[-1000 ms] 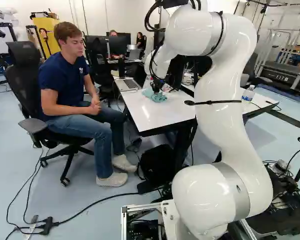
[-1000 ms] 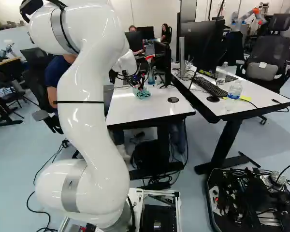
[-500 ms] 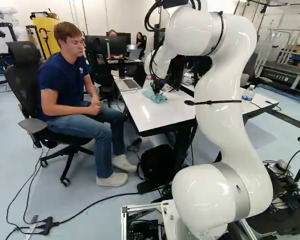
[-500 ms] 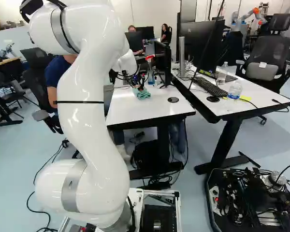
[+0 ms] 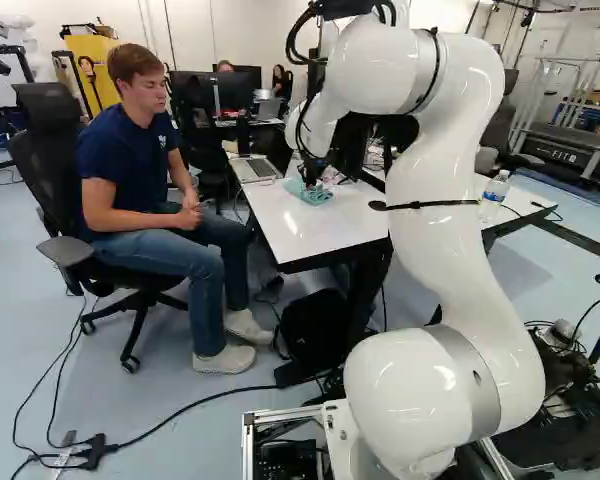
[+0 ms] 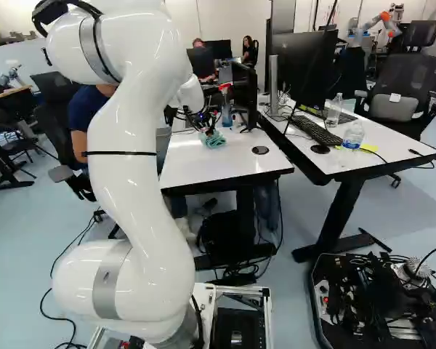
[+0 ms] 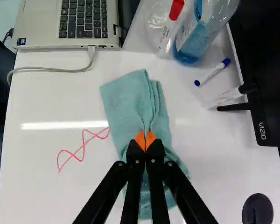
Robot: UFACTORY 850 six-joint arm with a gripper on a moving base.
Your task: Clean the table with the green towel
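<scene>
Claw (image 6: 208,131) holds the towel (image 7: 126,100) on the desk (image 7: 37,186).
Its fingers are almost together, one fold pinched between. With twelve o'clock ahead of it, the red scribble (image 7: 83,145) is at nine, the bottle (image 7: 192,43) at one.

Towel (image 7: 123,100) on table (image 7: 32,196), scribble (image 7: 73,154) beside it, laptop (image 7: 37,39) beyond; spray bottle (image 7: 191,44) near laptop

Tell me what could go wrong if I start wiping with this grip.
The gripper pinches the towel near its middle, so the loose ends might fold or drag and miss the red scribble. A wide stroke could snag the cable by the laptop or roll the blue marker away.
</scene>
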